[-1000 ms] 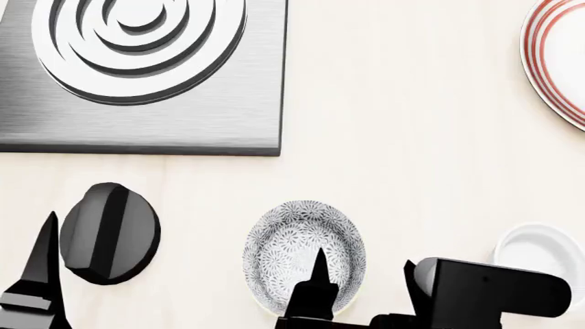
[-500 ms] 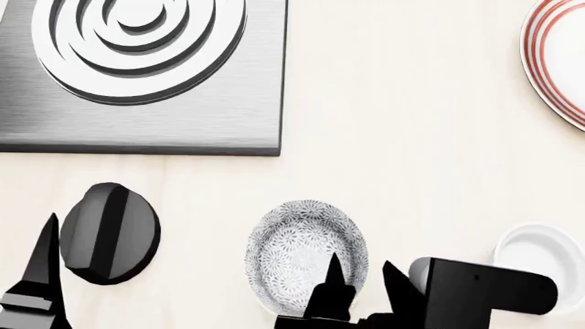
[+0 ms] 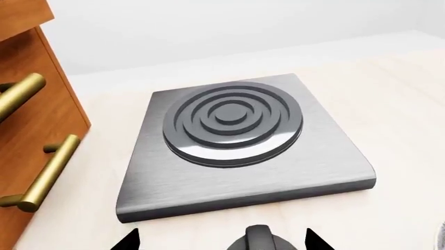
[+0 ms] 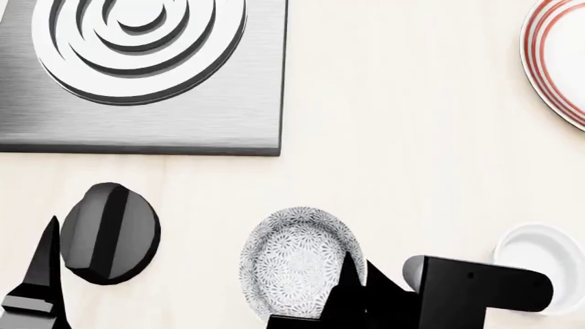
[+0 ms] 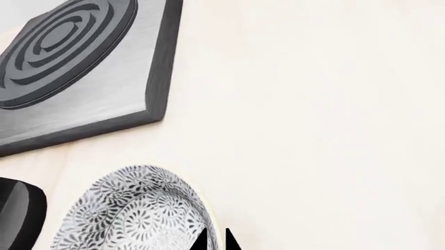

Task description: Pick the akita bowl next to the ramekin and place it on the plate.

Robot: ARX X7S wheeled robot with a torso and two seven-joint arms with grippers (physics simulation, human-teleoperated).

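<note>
- Desk: pale wood surface carrying all items.
- Akita bowl: white with dense grey floral pattern, at the near edge of the head view, tilted, just left of the ramekin; also seen in the right wrist view.
- Ramekin: plain white cup, near right, partly hidden by the right arm.
- Plate: white with red rings, far right, well apart from the bowl, cut by the picture edge.
- Right end effector: fingers pinched on the akita bowl's right rim.
- Left end effector: two fingertips spread apart, holding nothing.
- Hotplate: grey metal slab with concentric rings, far left.
- Knob: dark round piece, left of the bowl.
- Cabinet: brown wood with brass handles, beside the hotplate.
</note>
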